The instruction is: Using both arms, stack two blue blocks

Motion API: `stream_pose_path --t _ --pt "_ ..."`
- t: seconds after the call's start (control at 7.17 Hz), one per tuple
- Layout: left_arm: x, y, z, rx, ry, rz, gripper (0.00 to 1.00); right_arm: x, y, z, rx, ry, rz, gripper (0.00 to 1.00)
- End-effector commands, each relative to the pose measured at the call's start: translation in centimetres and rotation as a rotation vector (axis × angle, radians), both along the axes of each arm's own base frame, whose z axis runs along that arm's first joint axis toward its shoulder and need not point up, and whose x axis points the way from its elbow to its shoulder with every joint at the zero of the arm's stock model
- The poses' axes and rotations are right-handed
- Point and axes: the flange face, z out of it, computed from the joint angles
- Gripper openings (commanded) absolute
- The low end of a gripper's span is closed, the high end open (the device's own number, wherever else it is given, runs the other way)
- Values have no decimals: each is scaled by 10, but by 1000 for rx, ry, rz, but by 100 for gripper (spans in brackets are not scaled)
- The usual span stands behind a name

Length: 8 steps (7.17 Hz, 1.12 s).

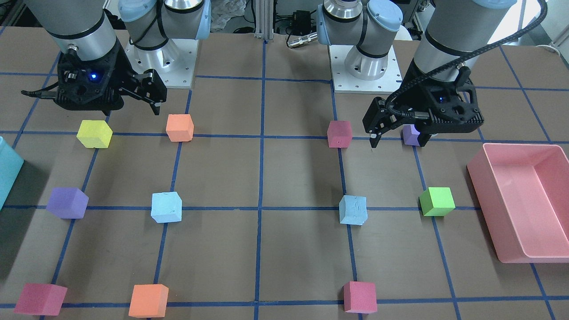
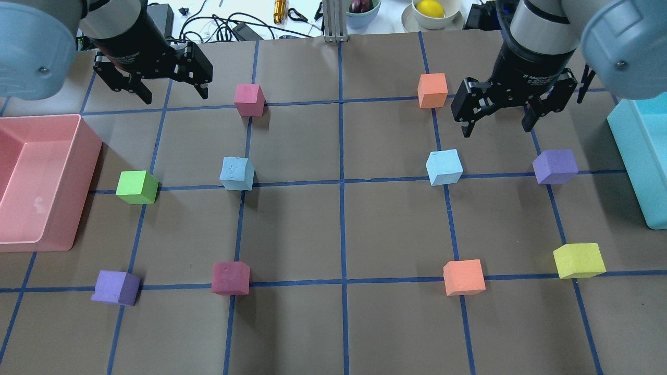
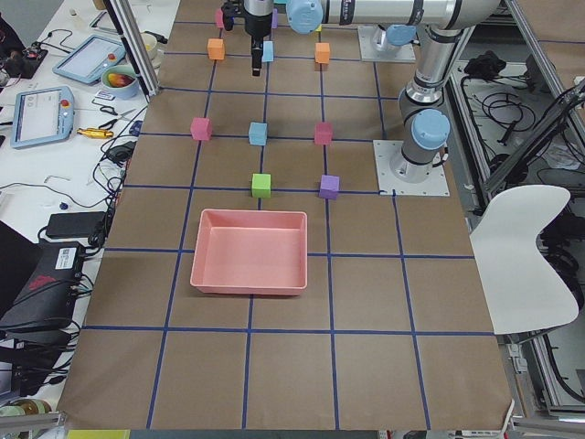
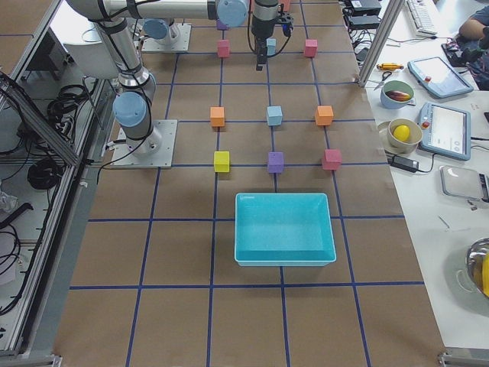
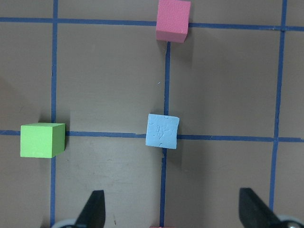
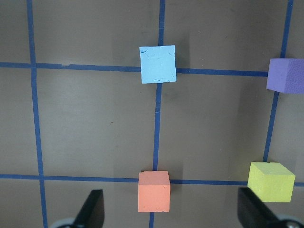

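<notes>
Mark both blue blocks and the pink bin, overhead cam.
left blue block [image 2: 236, 169], overhead exterior view, on its top face.
right blue block [image 2: 443, 162], overhead exterior view, on its top face.
pink bin [image 2: 75, 187], overhead exterior view, on its outer side wall facing the cubes.

Eleven foam cubes sit on the table: three crimson cubes, two orange cubes, two purple cubes, two blue blocks, one yellow cube and one green cube. There are two bins, one pink bin and one teal bin, and two robot arms.

Blue block centred, green block left, pink block above; tool spread
</notes>
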Motion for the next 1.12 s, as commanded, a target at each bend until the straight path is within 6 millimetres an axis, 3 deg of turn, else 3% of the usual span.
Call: stream_pose_path --t 0.0,0.56,0.7,0.84,0.98 --pt "0 0 -1 2 0 0 100 0 1 -2 12 2 -1 100" --pt "0 0 -1 2 0 0 100 -1 -2 -3 1 3 -1 100" --pt "0 0 -1 2 0 0 100 1 -5 -12 22 -9 1 100" --pt "0 0 -1 2 0 0 100 -3 -21 -37 67 6 -2 100" --pt "0 0 -1 2 0 0 100 -6 -31 -48 73 -2 -14 100"
